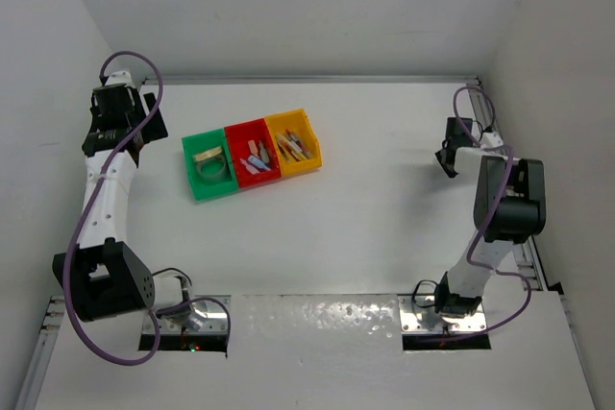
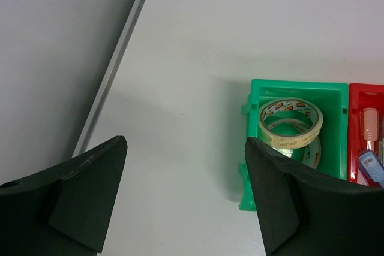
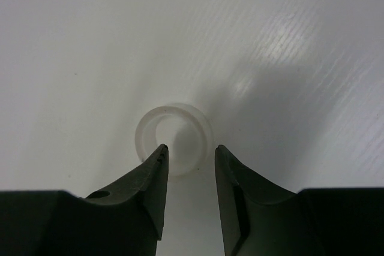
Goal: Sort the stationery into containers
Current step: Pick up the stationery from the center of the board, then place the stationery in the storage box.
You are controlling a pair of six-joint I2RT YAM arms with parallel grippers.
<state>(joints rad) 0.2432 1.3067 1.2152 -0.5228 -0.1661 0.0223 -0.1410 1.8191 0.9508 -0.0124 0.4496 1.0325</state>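
Left arm [image 1: 101,199] reaches forward, left gripper [image 2: 186,169] jaws wide; right arm [image 1: 492,201] bent, right gripper [image 3: 190,151] pointing down, narrowly parted, seemingly empty.

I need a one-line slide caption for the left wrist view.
Left wrist view: the open left pincer faces the green bin holding two tape rolls.

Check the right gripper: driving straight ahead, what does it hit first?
The white tape roll, lying flat on the table just beyond the right gripper and its parted tips. How far off is unclear.
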